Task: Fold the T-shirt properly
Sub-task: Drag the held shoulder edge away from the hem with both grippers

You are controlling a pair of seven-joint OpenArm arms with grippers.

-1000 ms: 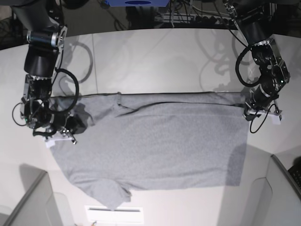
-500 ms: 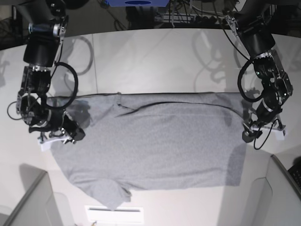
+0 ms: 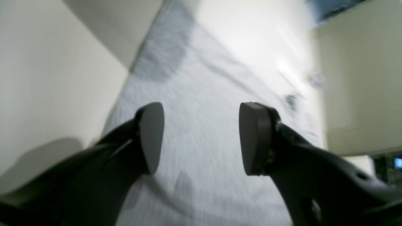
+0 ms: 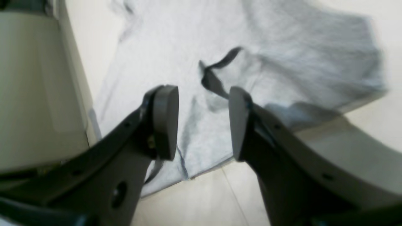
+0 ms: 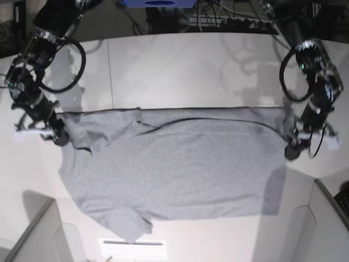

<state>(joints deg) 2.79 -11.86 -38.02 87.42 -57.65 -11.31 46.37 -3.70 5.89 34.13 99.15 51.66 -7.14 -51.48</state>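
Jaws of both grippers, left gripper (image 3: 201,138) and right gripper (image 4: 202,122), stand spread and empty above the T-shirt (image 5: 174,169), folded once along the tabletop (image 5: 180,60) middle, presumably ready for regrasping.

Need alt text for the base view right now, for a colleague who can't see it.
A grey T-shirt lies folded in half lengthwise, plain side up, on a pale table. The left gripper and right gripper sit at its opposite ends.
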